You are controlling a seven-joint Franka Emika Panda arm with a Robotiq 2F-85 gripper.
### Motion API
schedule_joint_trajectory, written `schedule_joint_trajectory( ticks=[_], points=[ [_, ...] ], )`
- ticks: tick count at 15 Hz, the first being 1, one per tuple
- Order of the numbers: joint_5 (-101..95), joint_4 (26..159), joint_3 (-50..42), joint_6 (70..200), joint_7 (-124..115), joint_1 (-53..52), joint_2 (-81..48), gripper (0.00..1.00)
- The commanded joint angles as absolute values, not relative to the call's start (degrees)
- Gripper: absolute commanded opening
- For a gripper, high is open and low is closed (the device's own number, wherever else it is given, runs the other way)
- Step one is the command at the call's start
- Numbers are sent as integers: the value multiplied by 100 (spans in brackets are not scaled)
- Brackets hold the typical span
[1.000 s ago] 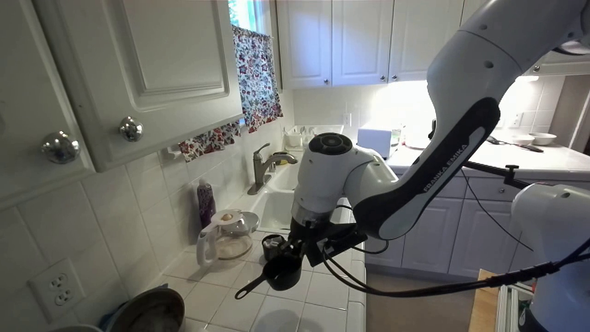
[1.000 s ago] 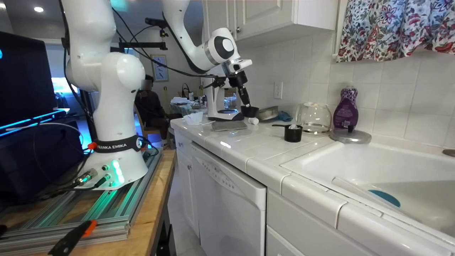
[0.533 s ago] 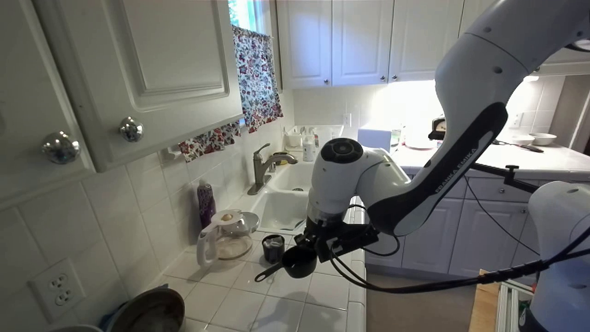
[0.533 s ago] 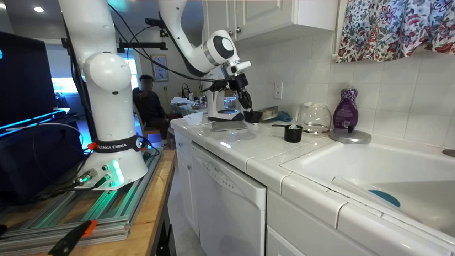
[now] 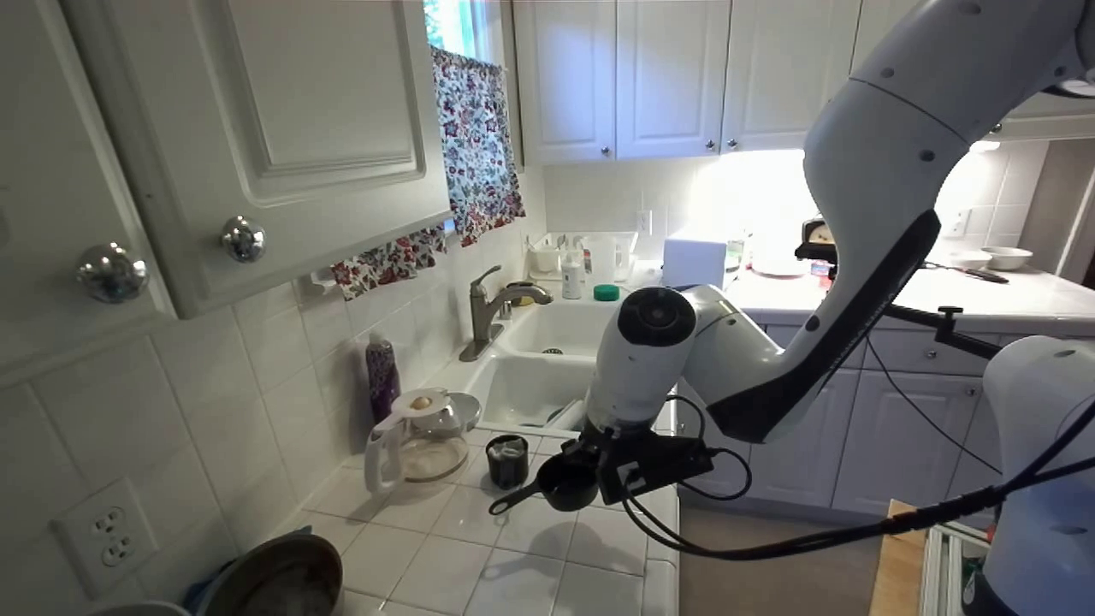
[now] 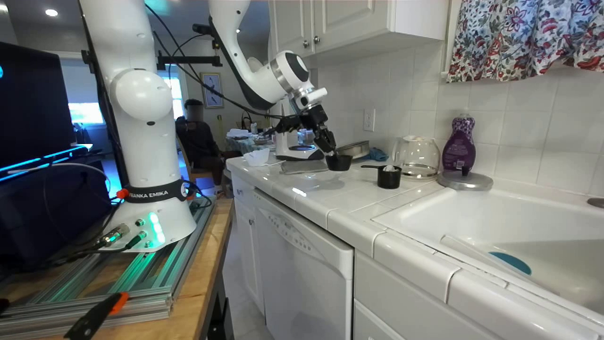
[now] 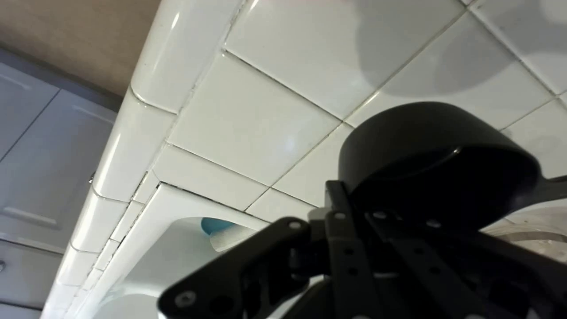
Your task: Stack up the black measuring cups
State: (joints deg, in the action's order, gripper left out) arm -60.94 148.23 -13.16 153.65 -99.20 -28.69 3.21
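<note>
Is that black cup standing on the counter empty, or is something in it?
Not empty: something whitish shows in the mouth of the black cup in both exterior views. What it is, I cannot tell.

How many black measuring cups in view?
2: one cup in the gripper, above the counter; another cup on the counter, near the glass coffee pot. Any more nested inside could be hidden.

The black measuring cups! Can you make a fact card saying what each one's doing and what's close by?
Held: round black measuring cup with a flat handle, above the white tiled counter
Grip: jaws shut on its wall, opposite the handle
Standing: second round black measuring cup, upright on the counter, something whitish inside
Close by: clear glass coffee pot with a white handle
Stacked: not yet
</note>
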Motion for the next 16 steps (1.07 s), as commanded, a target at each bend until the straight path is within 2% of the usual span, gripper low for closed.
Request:
schedule_joint_trajectory(
  ticks=[1, 10, 16],
  points=[
    [-6804, 14593, -1419, 15942, -10673, -2745, -126, 1],
    [-6683, 13767, -1640, 17096, -10338, -2552, -1319, 1],
    [-6394, 13093, -1387, 17171, -9507, -2529, -1856, 1]
  ],
)
